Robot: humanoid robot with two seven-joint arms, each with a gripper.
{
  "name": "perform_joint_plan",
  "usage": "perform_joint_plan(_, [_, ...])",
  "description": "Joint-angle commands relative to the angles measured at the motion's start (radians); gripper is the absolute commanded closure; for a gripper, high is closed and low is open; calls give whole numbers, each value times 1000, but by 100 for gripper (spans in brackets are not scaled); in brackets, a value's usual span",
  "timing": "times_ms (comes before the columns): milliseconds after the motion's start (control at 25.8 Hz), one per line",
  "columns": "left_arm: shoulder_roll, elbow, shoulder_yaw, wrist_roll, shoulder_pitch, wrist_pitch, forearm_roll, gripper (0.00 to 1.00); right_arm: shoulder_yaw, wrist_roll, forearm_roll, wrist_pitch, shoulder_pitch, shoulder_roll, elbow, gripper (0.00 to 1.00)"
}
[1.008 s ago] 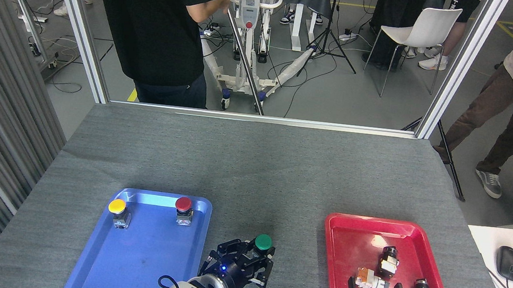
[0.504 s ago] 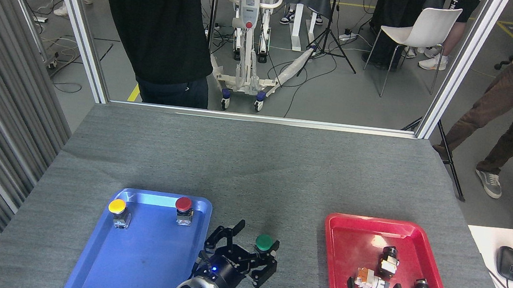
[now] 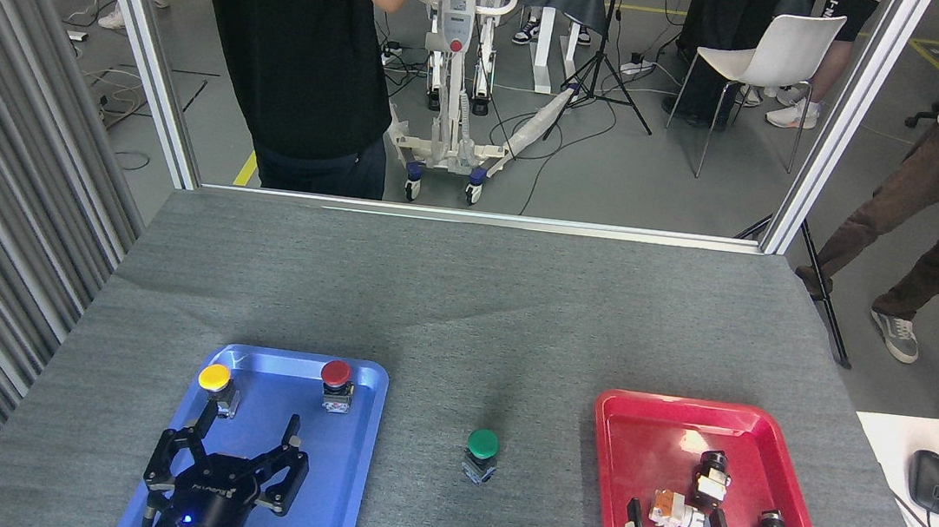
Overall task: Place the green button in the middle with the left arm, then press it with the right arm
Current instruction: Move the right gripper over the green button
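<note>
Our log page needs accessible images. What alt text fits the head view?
A green button stands alone on grey cloth between a blue tray and a red tray. The open left gripper hovers over the blue tray near yellow and red buttons; the open right gripper is over the red tray.

green button (image 3: pixel 482 452) alone on grey cloth (image 3: pixel 464 315), blue tray (image 3: pixel 344 460) and red tray (image 3: pixel 613 471) flanking

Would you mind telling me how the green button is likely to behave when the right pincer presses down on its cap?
The green button stands upright and unsupported on grey cloth, its cap wider than its small base, so an off-centre press might tip it. The domed cap looks smooth; a fingertip could slip off. It seems rigid and light, likely to slide if nudged sideways.
</note>
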Motion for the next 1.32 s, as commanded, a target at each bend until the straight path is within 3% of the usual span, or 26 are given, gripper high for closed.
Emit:
perform_joint_plan(0, [3,-10,85,-3,50,-30,0,0,28,4,1,4,-18,0,6,27])
perform_joint_plan(155, [3,-14,119,-3,56,-67,0,0,108,8,9,31,-75,-9,45,76])
perform_joint_plan(271, [5,-19,119,-3,54,-79,0,0,166,31,11,36,-121,-9,84,100])
perform_joint_plan(620, [3,-51,119,-12,56,-87,1,0,355,88,11,103,-298,24,218,100])
perform_joint_plan(814, [3,-51,139,-14,57,-87,7,0,392,88,18,114,-359,83,342,100])
perform_joint_plan(1280, [3,-49,142,-14,60,-87,9,0,398,83,17,143,-371,89,416,100])
